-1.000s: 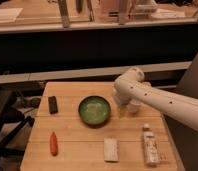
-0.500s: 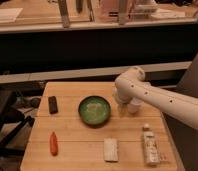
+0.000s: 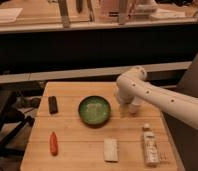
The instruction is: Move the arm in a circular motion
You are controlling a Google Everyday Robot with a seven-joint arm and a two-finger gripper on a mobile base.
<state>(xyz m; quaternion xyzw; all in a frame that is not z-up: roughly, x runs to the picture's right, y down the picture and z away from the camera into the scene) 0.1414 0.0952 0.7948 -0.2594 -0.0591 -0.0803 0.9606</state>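
Now — arm (image 3: pixel 162 97): thick white tubes, dark dots | gripper (image 3: pixel 131 106) beside bowl (image 3: pixel 94 110) — state unclear

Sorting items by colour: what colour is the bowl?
The bowl is green, camera view; the gripper hangs just right of it.

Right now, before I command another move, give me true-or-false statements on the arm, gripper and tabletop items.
1. The arm enters from the picture's left. False: it enters from the right.
2. The gripper hangs beside the green bowl, on its right. True.
3. The orange item lies in the bowl. False: it lies on the table, front left.
4. A bottle lies on its side at front right. True.
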